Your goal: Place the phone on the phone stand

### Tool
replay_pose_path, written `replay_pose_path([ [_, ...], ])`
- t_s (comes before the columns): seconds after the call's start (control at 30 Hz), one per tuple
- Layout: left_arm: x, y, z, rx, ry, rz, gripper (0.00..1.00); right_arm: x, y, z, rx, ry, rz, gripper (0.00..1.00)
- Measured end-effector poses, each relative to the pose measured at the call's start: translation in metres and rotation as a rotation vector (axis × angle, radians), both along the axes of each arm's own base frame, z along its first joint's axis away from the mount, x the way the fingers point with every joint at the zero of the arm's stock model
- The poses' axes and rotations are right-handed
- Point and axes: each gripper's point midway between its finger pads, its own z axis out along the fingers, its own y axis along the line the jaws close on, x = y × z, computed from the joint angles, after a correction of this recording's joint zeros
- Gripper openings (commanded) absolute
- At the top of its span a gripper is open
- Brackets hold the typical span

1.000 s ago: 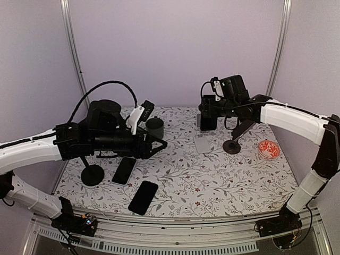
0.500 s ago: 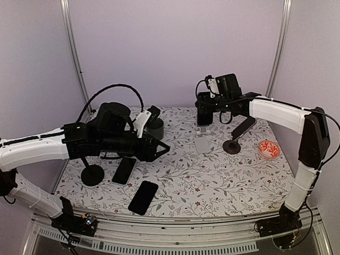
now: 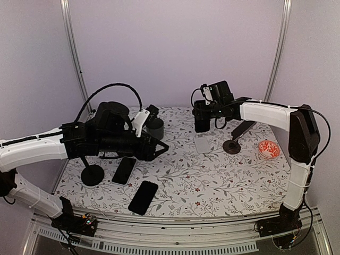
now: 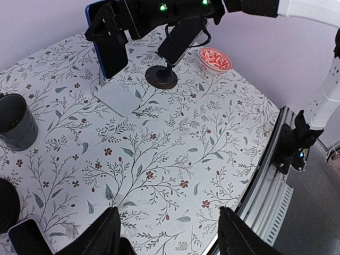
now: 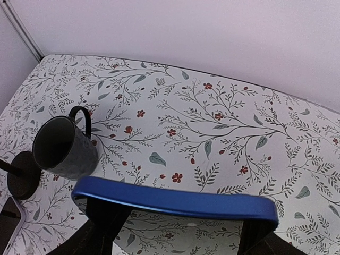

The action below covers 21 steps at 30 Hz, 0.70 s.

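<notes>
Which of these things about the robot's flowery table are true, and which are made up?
1. The right gripper is holding a slim blue-edged phone. True.
2. The small red patterned bowl sits on the left side of the table. False: it sits near the right edge.
3. Two dark flat phones lie on the flowered tablecloth. True.
4. The left gripper is clamped on the dark grey mug. False: it is open and empty, and the mug stands apart from it.

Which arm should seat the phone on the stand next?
Right. The right pincer grips the blue-cased phone just above the white phone stand; the left pincer is open, empty, farther away.
</notes>
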Motion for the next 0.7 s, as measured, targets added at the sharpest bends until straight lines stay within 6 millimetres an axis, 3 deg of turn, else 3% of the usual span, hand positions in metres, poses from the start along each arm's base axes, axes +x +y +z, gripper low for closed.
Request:
replay_pose_path([
  [0.43, -0.001, 0.002, -0.001, 0.0, 0.006, 0.003, 0.64, 0.005, -0.004, 0.008, 0.007, -0.017, -0.04, 0.63],
  [0.7, -0.003, 0.004, -0.001, -0.004, 0.013, 0.008, 0.64, 0.007, -0.004, -0.006, -0.004, 0.007, -0.048, 0.65],
])
